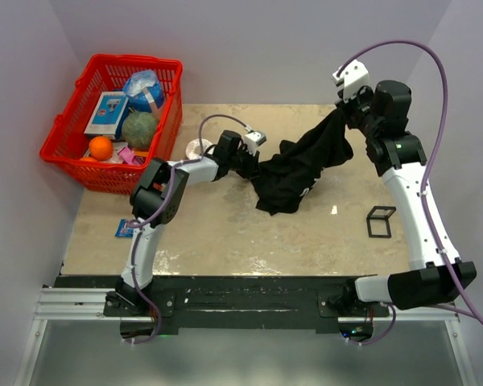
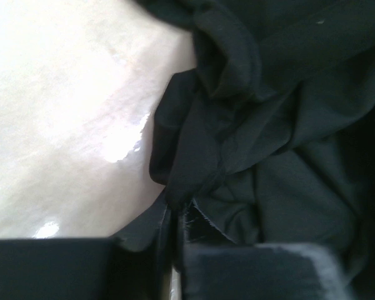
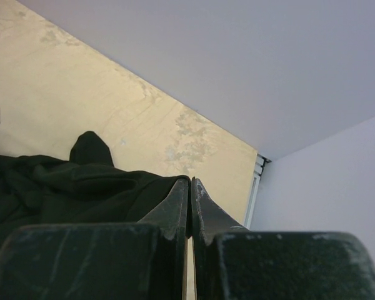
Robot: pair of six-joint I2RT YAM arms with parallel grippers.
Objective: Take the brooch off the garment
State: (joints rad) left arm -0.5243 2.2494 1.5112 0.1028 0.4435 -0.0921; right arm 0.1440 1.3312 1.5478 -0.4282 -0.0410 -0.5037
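Found the garment (image 1: 302,169) bunched on the table (image 1: 209,233), right of centre, one end hoisted off the surface toward 1 o'clock. Noted the right gripper (image 1: 344,111) at that raised end, jaws pressed together on an edge of the cloth, with the rest draped down toward 8 o'clock. Confirmed in the right wrist view by fingertips (image 3: 175,206) closed flush, dark fabric right at the tips. Noted the left gripper (image 1: 251,165) at the heap's 9 o'clock edge, jaws drawn nearly together and pinching a thin fold between the fingers (image 2: 256,275).

Searched all three views for the brooch and spotted none; probably buried in the folds or on the hidden side.

Judged the step in hand as stretching the cloth to expose the pin. Called for a slow, level pull toward 9 o'clock against the raised end, with the pinch kept on a single layer, to open the shirt rather than drag it as a lump. Advised against hauling higher on the right, for fear of slipping the edge out of the tips. Advised checking each newly flattened panel for a glint or hard bump before any regrasp. Kept well away from the red basket (image 1: 133,60) at 10 o'clock.
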